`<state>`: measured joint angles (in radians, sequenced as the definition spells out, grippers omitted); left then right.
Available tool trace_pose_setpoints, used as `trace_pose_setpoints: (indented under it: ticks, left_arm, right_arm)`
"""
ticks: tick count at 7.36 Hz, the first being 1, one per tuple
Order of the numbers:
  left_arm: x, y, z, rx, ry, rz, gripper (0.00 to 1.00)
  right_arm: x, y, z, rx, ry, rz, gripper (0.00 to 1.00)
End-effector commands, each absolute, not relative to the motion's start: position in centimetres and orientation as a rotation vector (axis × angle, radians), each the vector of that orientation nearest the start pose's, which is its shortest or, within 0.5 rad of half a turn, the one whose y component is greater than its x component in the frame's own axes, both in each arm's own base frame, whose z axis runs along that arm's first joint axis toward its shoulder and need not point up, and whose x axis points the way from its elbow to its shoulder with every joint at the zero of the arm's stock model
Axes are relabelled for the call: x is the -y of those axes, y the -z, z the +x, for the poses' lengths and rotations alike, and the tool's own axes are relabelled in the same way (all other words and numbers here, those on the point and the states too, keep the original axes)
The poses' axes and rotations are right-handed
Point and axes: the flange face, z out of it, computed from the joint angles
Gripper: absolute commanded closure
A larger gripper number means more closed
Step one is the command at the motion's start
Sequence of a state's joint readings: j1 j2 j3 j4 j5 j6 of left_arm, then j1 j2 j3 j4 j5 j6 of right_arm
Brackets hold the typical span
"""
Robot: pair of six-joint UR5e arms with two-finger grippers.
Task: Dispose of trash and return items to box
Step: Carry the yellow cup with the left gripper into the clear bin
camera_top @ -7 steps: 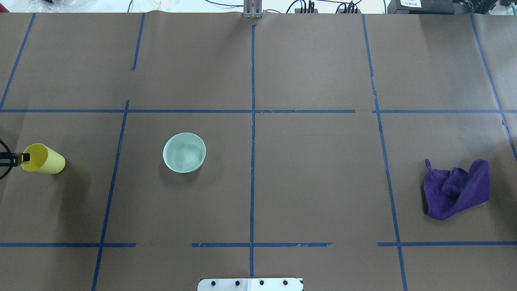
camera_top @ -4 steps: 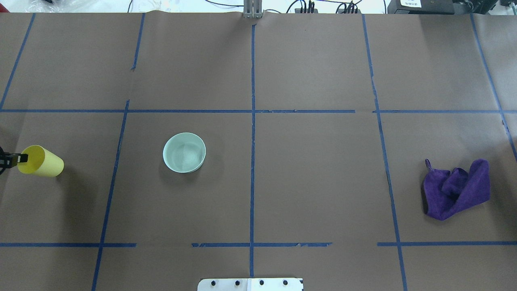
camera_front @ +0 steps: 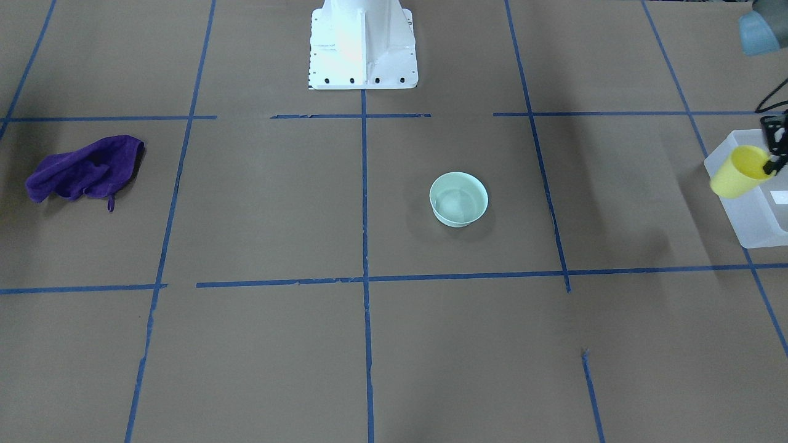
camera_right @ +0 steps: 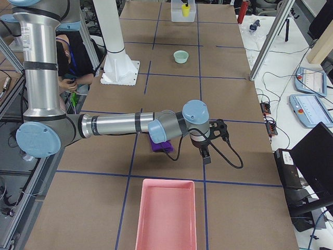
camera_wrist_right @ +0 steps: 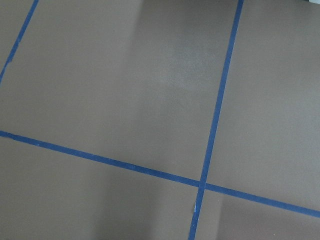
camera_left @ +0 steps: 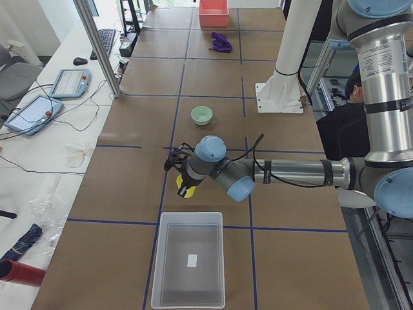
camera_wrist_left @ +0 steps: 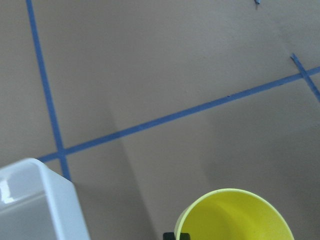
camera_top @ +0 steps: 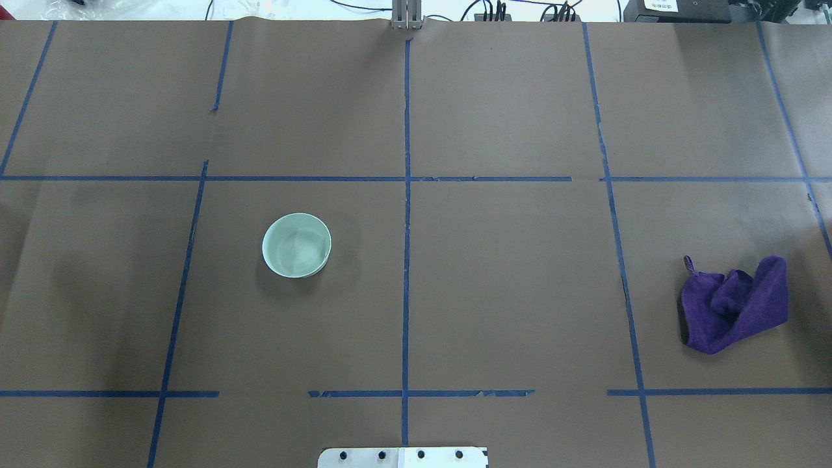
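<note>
The yellow cup [camera_front: 735,172] hangs tilted in the air, and my left gripper [camera_front: 771,165] is shut on its rim. It is at the edge of the frosted box [camera_front: 754,209], which stands at the table's left end. In the left wrist view the cup's mouth [camera_wrist_left: 235,217] fills the bottom and a corner of the box [camera_wrist_left: 30,200] shows at lower left. The mint-green bowl [camera_top: 296,245] sits upright on the table left of centre. My right gripper [camera_right: 205,155] shows only in the exterior right view, near the purple cloth; I cannot tell if it is open.
A crumpled purple cloth [camera_top: 734,305] lies at the right. A pink tray [camera_right: 165,216] stands at the table's right end. The robot's white base [camera_front: 363,43] is at the near middle edge. Blue tape lines cross the brown paper.
My left gripper has carried the yellow cup further left, out of the overhead view. The bowl and the cloth have not moved.
</note>
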<state>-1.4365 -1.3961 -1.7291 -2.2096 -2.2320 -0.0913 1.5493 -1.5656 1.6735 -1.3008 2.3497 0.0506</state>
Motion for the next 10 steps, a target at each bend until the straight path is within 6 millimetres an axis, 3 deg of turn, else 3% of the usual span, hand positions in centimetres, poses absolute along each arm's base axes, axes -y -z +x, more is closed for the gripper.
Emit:
trace_pose_setpoints:
  ticks: [1, 3, 4, 5, 6, 9, 10]
  left_arm:
    - [47.1, -63.2, -7.9, -0.598, -0.387, 0.502, 1.00]
    - [47.1, -69.5, -7.8, -0.593, -0.402, 0.498, 1.00]
    - [46.3, -73.2, -7.7, -0.601, -0.323, 0.545, 1.00]
    - [46.0, -73.9, -7.1, -0.610, -0.223, 0.576, 1.00]
    - [45.9, -75.2, -6.1, -0.599, -0.229, 0.553, 1.00]
    - [45.7, -74.8, -5.4, -0.657, -0.248, 0.549, 0.66]
    - [45.8, -74.8, -5.3, -0.656, -0.254, 0.552, 0.43]
  right_arm:
    - [51.2, -57.4, 5.2, 0.782, 0.120, 0.331, 0.00]
    - [51.2, -57.4, 5.2, 0.782, 0.120, 0.331, 0.00]
    - [51.2, -57.4, 5.2, 0.782, 0.121, 0.333, 0.00]
    - [51.2, -57.4, 5.2, 0.782, 0.121, 0.333, 0.00]
    - [51.2, -57.4, 5.2, 0.782, 0.121, 0.333, 0.00]
    - [51.2, -57.3, 5.2, 0.784, 0.120, 0.332, 0.00]
    - [51.2, -57.3, 5.2, 0.784, 0.120, 0.332, 0.00]
